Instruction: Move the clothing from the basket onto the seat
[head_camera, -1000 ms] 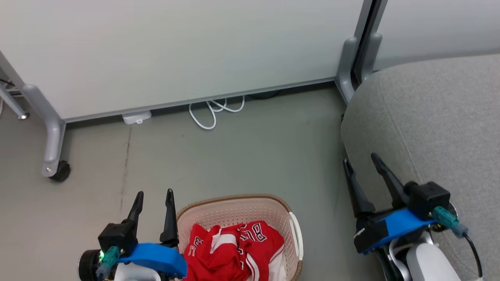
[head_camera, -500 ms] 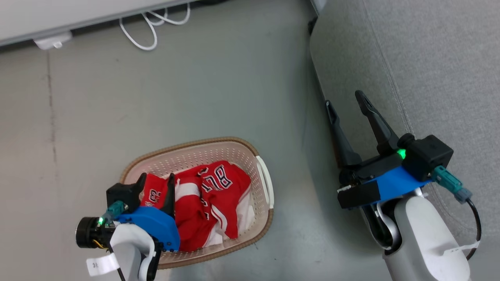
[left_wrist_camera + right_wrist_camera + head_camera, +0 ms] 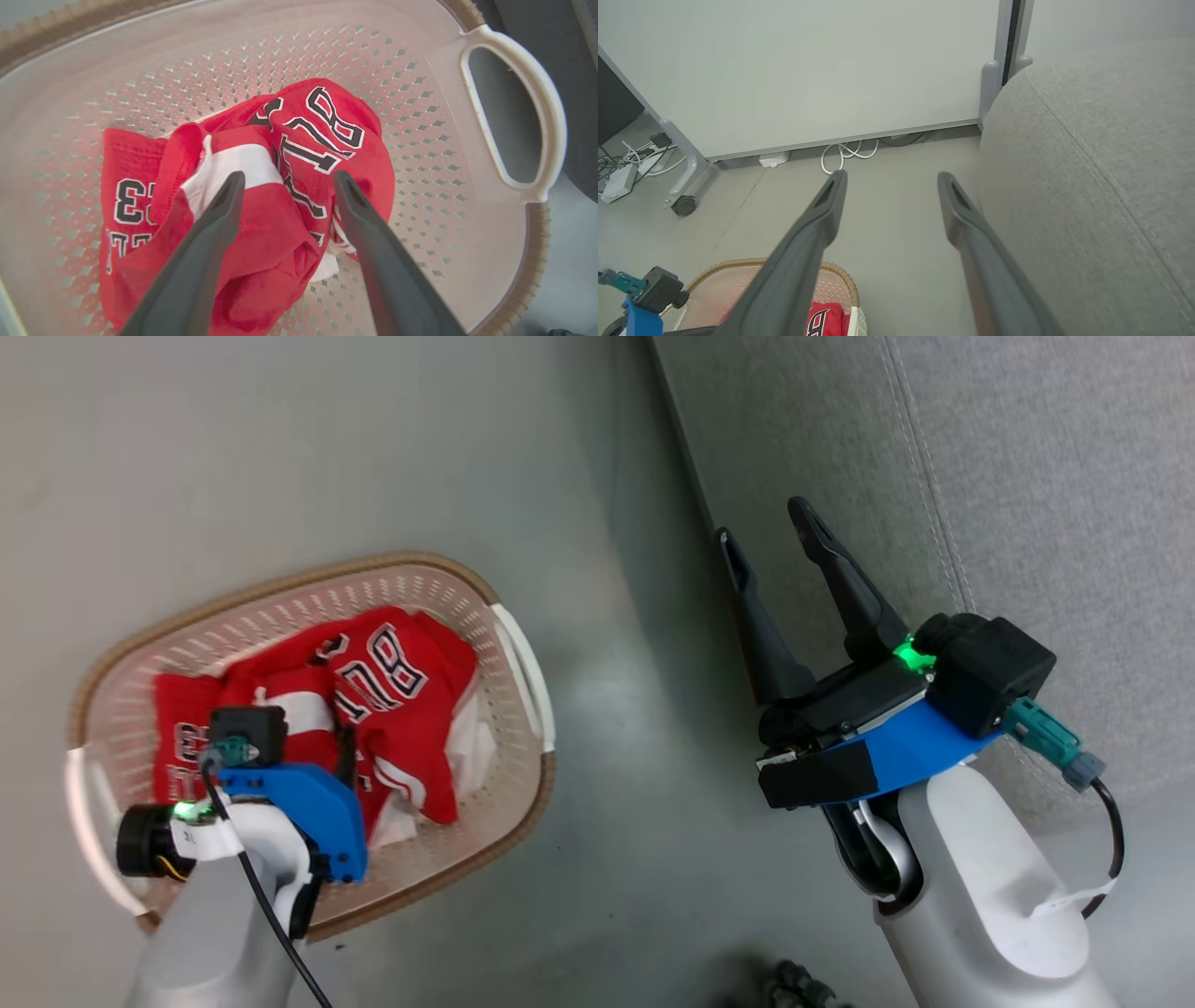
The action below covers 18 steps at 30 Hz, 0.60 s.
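Since a second ago our left claw (image 3: pixel 288 179) has swung in over the basket (image 3: pixel 327 42); camera tilted down too. Jaws wide, tips over the clothing (image 3: pixel 322 135), heaped in the basket; contact unclear. We judge: sink onto the raised fold, close on one garment only. Right claw (image 3: pixel 764 523) wide, empty, beside the seat (image 3: pixel 1027 476).
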{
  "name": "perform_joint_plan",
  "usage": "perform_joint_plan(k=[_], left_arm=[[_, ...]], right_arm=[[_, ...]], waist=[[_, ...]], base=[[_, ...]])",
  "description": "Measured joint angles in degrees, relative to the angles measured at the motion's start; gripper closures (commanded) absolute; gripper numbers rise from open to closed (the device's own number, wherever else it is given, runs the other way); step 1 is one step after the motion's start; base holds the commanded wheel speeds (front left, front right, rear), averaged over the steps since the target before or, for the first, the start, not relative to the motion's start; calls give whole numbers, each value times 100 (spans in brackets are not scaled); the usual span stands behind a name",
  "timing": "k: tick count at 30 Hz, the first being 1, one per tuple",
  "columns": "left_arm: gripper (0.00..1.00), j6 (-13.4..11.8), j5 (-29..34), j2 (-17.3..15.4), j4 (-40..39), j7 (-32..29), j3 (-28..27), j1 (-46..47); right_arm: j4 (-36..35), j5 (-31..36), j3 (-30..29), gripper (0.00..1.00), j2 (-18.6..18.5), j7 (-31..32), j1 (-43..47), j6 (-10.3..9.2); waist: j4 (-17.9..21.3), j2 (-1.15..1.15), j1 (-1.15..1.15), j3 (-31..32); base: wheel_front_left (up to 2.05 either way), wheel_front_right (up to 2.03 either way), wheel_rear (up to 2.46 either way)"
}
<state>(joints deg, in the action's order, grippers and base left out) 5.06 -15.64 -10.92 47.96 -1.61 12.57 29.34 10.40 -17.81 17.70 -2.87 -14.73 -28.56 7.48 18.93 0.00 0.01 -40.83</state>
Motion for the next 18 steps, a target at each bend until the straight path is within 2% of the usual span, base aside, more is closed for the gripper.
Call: perform_joint_plan(k=[3,9,18], left_arm=[[0,-27,1,-43,102,-40,-8,97],[0,-449,68,-221,389,-178,-52,304],[0,-925,122,-309,586,-210,-63,456]], right_arm=[[13,-81,66,0,0,-8,-52,0],[-96,-248,193,0,2,-25,-160,0],[-176,-323,259,0,2,-25,-162,0]], waist=[[113,0,0,-167],[392,0,0,-565],[429,0,0,-740]], base=[[0,0,0],[0,0,0],[0,0,0]])
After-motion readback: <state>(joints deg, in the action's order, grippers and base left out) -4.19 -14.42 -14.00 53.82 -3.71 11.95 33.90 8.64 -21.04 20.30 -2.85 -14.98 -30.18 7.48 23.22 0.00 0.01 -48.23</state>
